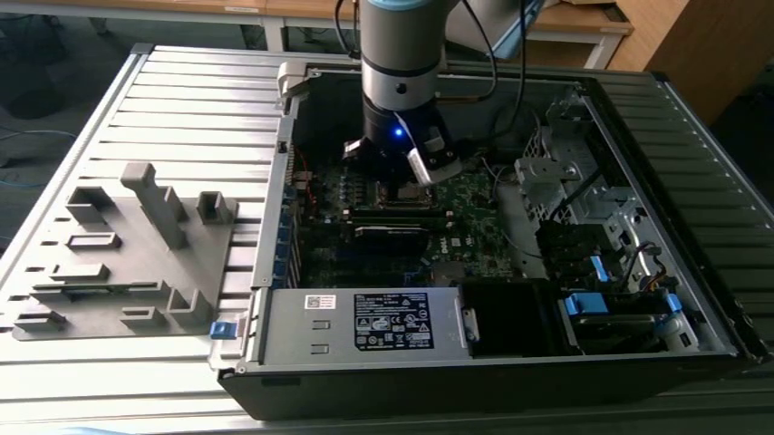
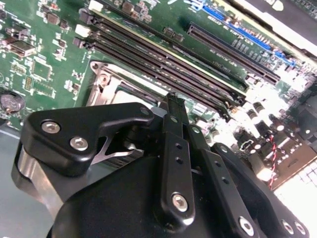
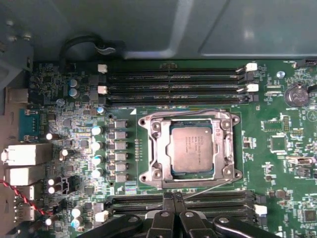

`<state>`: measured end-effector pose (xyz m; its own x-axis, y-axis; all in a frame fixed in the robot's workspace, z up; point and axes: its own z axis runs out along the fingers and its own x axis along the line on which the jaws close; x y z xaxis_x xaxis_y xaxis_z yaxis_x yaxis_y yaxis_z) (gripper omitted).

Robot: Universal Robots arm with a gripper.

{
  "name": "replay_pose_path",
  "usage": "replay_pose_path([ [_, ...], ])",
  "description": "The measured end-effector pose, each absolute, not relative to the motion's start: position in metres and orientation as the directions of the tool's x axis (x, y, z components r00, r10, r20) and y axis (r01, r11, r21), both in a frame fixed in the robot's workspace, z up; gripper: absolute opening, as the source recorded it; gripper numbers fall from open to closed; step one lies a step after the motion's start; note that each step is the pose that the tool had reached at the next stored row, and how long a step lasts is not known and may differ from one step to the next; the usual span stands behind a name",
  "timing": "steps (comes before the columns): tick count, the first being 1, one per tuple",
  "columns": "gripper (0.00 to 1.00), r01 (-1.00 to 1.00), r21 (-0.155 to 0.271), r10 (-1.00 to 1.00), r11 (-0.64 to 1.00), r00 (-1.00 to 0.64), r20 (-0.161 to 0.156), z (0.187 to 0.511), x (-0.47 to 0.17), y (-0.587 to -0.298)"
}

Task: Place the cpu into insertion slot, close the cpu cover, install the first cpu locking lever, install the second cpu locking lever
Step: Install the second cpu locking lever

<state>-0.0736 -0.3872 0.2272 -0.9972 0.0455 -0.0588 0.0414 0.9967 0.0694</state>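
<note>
One hand (image 3: 173, 198) closed, empty, beside cpu cover (image 3: 190, 148), cpu (image 3: 192, 148) seated

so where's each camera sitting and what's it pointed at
Exterior view: off the arm, above the open computer case, looking down at the arm and claw over the motherboard.
First wrist view: on the arm, facing the cpu in the insertion slot; claw at the edge.
Second wrist view: behind the claw, facing memory slots.
Both wrist views share the claw.

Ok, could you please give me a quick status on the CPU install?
End effector shut, just beside the insertion slot. The cpu seated in it, cpu cover down around it. Nothing lying across it.
</note>
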Motion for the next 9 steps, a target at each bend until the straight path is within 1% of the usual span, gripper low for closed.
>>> replay_pose_path([
  [9,0.11,0.041,0.070,0.045,0.997,-0.997,-0.059,0.2250,-0.0746,-0.3872],
])
